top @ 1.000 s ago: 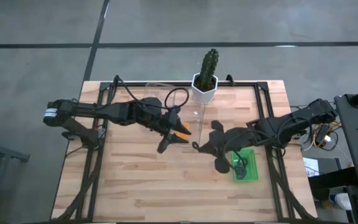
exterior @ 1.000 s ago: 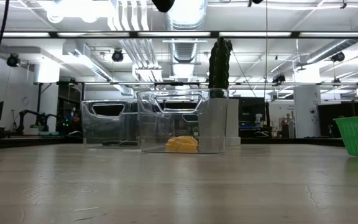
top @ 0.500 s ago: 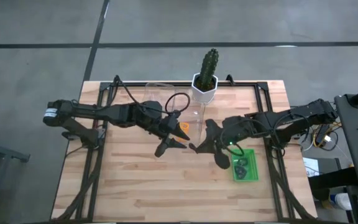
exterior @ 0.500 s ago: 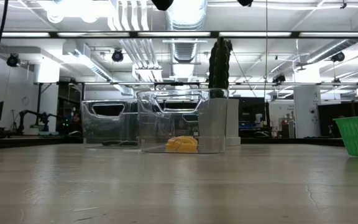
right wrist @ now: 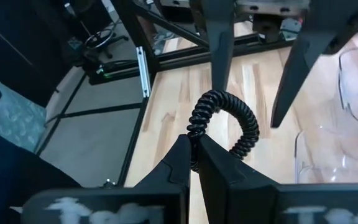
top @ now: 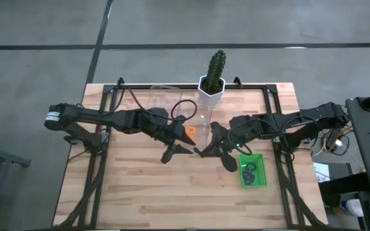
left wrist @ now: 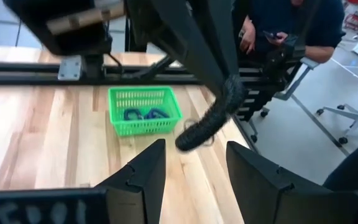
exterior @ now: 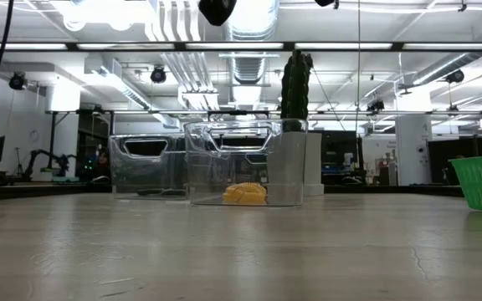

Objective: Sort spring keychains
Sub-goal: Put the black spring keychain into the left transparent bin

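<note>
1 black spring keychain (right wrist: pixel 224 122), pinched by right tool (right wrist: pixel 193 155)

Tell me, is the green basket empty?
No. The green basket has dark coiled keychains lying inside; the high view shows them too.

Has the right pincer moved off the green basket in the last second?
No. The right pincer, shut on a black keychain, has stayed near the left gripper.

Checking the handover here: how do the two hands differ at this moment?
The right hand is shut on a black spring keychain; the left hand is open and holds nothing. The right hand reaches in from the green basket side; the left hand sits by the clear bin. Both hover above the table, tips close together.
</note>
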`<state>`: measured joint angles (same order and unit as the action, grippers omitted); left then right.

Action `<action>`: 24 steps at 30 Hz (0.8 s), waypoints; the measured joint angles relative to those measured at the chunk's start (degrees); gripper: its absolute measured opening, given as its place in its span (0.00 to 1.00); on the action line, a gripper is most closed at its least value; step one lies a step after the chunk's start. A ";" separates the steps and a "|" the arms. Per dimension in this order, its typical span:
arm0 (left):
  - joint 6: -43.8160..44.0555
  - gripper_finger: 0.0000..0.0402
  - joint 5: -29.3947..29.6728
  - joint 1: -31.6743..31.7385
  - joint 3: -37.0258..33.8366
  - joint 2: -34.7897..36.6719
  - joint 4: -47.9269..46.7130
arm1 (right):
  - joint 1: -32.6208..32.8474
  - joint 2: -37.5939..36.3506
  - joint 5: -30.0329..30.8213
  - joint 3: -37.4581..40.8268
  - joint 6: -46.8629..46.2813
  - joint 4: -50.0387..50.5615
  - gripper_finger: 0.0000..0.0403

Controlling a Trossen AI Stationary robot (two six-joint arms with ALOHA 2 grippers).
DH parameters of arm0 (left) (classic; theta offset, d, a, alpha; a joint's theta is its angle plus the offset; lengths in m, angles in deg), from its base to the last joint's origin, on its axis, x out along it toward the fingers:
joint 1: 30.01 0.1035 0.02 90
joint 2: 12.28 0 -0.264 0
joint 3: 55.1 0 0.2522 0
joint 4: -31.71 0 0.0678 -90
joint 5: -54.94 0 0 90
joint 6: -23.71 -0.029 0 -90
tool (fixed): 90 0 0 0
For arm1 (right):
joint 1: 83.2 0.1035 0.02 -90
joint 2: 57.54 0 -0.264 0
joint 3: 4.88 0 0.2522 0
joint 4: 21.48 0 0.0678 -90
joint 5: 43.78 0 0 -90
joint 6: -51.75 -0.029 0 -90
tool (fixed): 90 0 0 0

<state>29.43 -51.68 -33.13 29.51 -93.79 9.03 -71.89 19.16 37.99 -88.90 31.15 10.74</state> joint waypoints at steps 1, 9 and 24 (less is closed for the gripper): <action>-0.15 0.40 0.02 0.00 0.01 0.00 0.57 | -0.02 0.08 -0.20 0.00 -0.62 -0.02 0.03; -1.58 0.40 0.10 0.02 0.02 0.00 2.49 | 0.03 0.11 -1.31 0.00 -1.93 0.02 0.03; -1.45 0.40 0.02 0.00 0.04 0.00 6.69 | -1.29 0.14 -1.29 0.09 -1.74 -1.49 0.03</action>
<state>27.99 -51.66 -33.13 29.56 -93.79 15.72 -73.18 19.30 36.70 -88.82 29.42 9.25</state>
